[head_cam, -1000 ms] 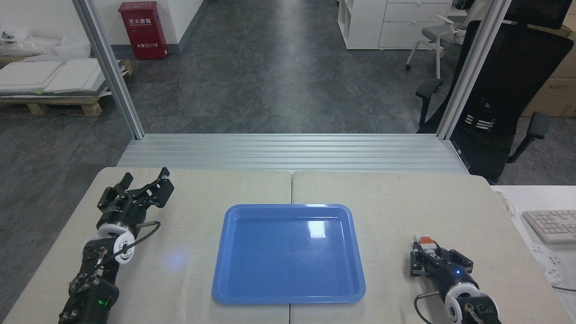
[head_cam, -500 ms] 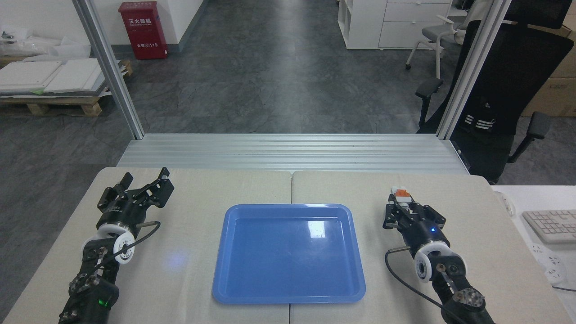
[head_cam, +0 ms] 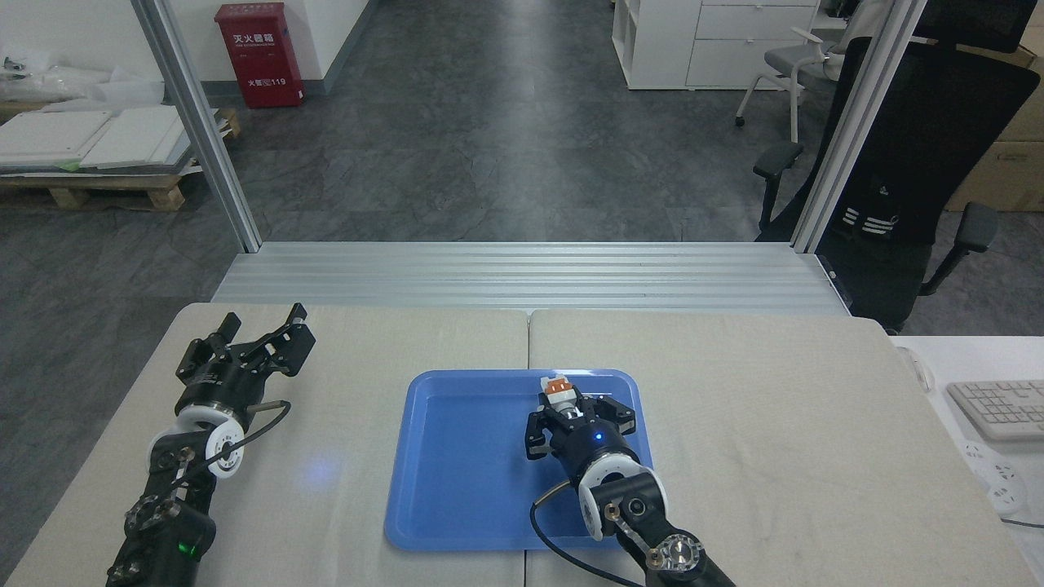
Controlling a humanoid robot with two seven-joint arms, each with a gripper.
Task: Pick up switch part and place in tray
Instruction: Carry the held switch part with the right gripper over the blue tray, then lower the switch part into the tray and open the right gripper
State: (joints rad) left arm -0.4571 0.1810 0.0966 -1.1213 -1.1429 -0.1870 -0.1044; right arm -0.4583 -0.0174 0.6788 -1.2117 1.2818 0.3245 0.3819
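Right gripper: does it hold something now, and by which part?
The right gripper holds the switch part by its lower portion; the white and orange end sticks out above the tray. The left gripper holds nothing.

glossy blue tray, orange-and-white switch part, black claw, beige table.

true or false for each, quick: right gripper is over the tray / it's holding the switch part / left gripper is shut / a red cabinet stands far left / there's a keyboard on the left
1. The right gripper is over the tray. True.
2. It holds the switch part. True.
3. The left gripper is shut. False: it is open and empty.
4. A red cabinet stands at far left. True.
5. The keyboard is on the left. False: it is at the right edge.
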